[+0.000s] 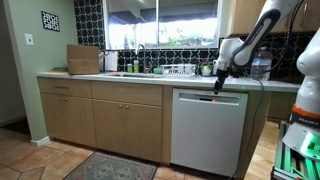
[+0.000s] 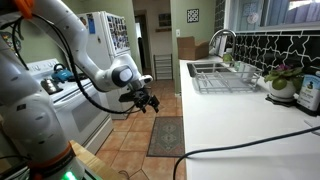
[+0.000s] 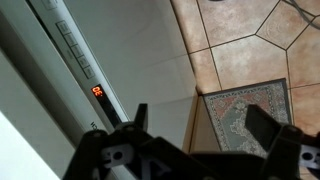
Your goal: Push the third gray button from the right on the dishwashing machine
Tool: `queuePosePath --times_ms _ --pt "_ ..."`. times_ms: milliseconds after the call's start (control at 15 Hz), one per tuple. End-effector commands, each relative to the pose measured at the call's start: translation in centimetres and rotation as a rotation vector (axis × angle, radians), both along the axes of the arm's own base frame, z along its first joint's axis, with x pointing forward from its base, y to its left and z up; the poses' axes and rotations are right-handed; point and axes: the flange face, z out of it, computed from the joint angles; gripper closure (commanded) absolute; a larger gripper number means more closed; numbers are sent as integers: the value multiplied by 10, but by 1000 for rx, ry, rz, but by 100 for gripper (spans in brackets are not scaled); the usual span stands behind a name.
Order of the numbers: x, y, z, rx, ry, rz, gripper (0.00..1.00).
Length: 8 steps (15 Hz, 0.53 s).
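The white dishwashing machine (image 1: 208,135) stands under the counter between tan cabinets. In the wrist view its flat front (image 3: 140,50) fills the upper left. The control strip runs diagonally there, with a row of gray buttons (image 3: 75,45) and a lit red display (image 3: 97,91). My gripper (image 1: 219,86) hangs just in front of the strip's top edge, right of the middle, and also shows in an exterior view (image 2: 144,101). In the wrist view the gripper (image 3: 200,125) is open and empty, its two dark fingers apart, below the red display.
A patterned rug (image 3: 240,110) lies on the tile floor in front of the cabinets (image 1: 120,120). The white counter (image 2: 240,130) holds a sink, a dish rack (image 2: 225,80) and a potted plant (image 2: 284,82). A cable runs across the counter.
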Motion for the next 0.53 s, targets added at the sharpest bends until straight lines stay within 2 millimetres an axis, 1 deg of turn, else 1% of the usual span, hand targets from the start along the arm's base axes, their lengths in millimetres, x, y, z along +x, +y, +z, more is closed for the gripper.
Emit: queuePosePath --times_ms 0,67,133,400,467 --pt "0 -5 -8 8 -4 0 0" --pt "0 -8 -14 13 2 -4 0" --pt "2 -8 -14 12 2 -3 0" --pt "5 -6 -8 8 -12 5 0" --pt "8 -10 -8 -17 -1 -25 0"
